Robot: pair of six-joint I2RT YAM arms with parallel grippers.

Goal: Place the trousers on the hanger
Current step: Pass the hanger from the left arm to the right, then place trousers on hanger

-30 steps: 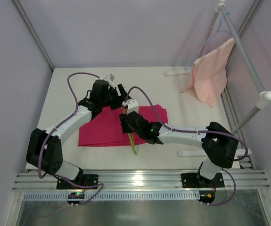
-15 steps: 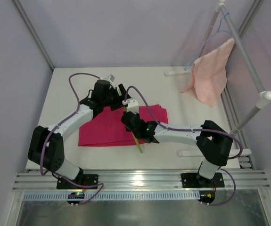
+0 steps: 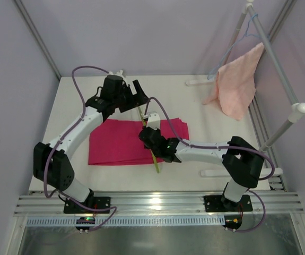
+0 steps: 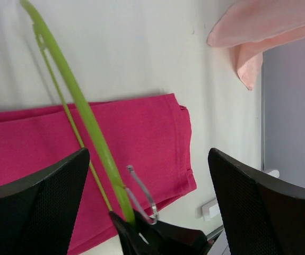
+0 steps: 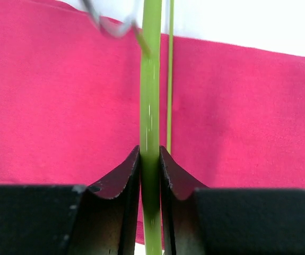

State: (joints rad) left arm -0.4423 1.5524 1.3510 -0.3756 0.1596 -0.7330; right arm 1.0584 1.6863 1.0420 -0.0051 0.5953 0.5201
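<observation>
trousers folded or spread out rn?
Folded. The trousers lie flat on the table as a compact rectangle, with stacked layer edges showing at one end in the left wrist view; no separate legs visible.

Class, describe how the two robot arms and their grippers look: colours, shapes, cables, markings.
Left arm and right arm: white tubular links, chunky black joint housings, each trailed by a looping mauve cable. A small green light glows on the right arm. Left gripper and right gripper: black, two-fingered; the left's broad fingers are finely dimpled. No legible markings.
</observation>
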